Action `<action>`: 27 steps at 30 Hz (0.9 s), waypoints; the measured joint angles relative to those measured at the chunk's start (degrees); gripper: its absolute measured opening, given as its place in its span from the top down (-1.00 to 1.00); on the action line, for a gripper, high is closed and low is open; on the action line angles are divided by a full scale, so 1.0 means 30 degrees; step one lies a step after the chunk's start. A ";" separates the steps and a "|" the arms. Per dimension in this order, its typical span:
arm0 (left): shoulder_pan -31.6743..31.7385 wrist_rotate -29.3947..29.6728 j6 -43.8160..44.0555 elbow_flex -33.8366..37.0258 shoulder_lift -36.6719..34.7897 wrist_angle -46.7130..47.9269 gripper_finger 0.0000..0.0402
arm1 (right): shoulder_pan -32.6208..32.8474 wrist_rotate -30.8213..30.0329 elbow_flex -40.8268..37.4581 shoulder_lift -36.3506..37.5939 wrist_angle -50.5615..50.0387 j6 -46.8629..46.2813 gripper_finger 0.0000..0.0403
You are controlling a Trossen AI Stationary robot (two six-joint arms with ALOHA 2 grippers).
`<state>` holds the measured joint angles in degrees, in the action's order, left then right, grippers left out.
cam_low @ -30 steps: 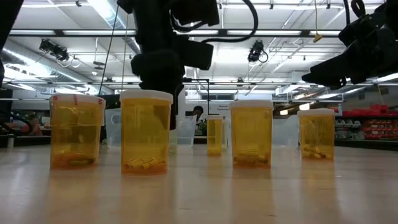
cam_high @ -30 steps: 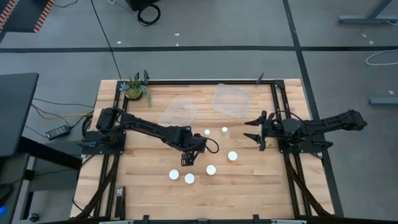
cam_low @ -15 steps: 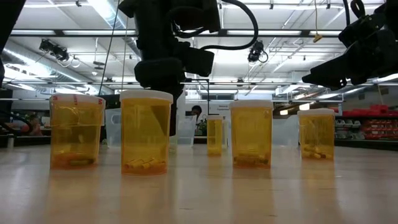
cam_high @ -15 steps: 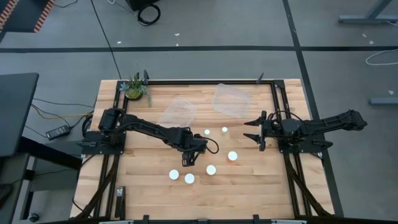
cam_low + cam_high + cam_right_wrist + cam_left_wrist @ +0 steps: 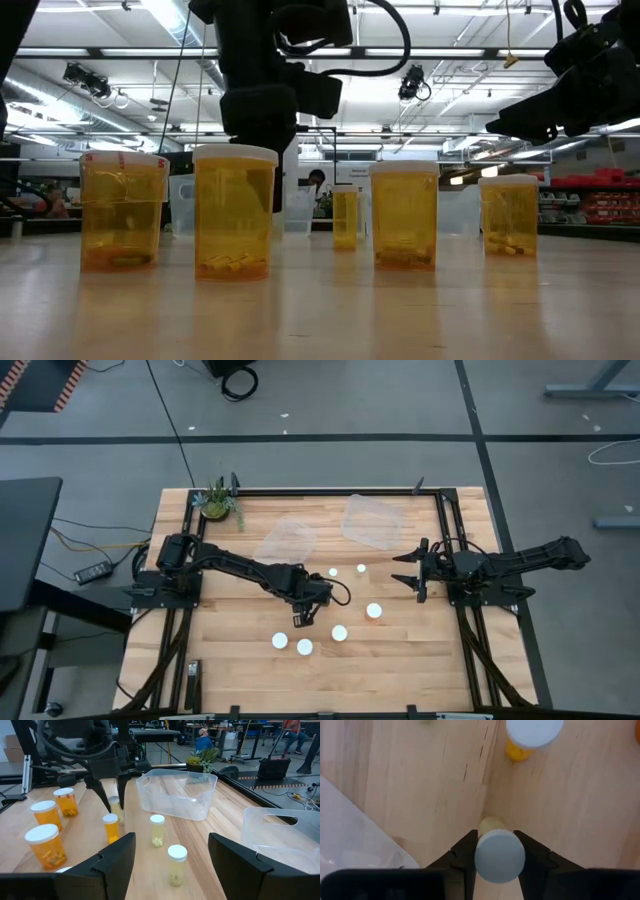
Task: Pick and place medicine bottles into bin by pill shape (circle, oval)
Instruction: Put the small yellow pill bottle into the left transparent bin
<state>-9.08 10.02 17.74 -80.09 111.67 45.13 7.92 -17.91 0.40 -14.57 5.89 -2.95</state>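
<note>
Several medicine bottles with white caps stand upright on the wooden table: (image 5: pixel 333 572), (image 5: pixel 361 568), (image 5: pixel 374 610), (image 5: pixel 340 632), (image 5: pixel 280 641), (image 5: pixel 304 647). My left gripper (image 5: pixel 297 617) is near the table's middle, shut on one more pale-bodied bottle (image 5: pixel 493 824), which also shows in the right wrist view (image 5: pixel 115 808). My right gripper (image 5: pixel 405 570) hangs open at the right of the group, with nothing between its fingers (image 5: pixel 117 855). Two clear bins (image 5: pixel 287 538) (image 5: pixel 372 520) lie toward the far edge. My left gripper pinches the bottle's white cap (image 5: pixel 481 861) between its two fingers (image 5: pixel 464 854), one on each opposite side of the round cap. The fingers come from above, pointing down. The bottle stands upright, its base on the table.
A green potted plant (image 5: pixel 217 502) stands at the far left corner. A black frame (image 5: pixel 445 540) runs along the table's edges. In the low view, amber bottles (image 5: pixel 123 210) (image 5: pixel 235 213) (image 5: pixel 404 215) (image 5: pixel 509 215) stand in a row. Bare wood lies along the near edge (image 5: pixel 400 680).
My left gripper has closed on the pale bottle near the table's middle. The other bottles and my right arm have kept still.
</note>
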 joint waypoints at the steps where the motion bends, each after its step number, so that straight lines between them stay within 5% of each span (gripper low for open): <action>1: 0.0000 0.0000 0.0026 -0.0025 -0.0013 -0.0029 0.45 | -0.0007 0.0000 0.0000 0.0000 0.0000 -0.0001 -0.28; 27: 0.1160 0.1803 0.0453 -0.0109 -0.3157 0.0985 0.42 | -0.0007 0.0000 0.0000 -0.0007 -0.0100 -0.0002 -0.28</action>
<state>-5.60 15.43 19.10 -80.42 102.20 48.09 7.90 -17.91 0.40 -14.59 5.59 -2.96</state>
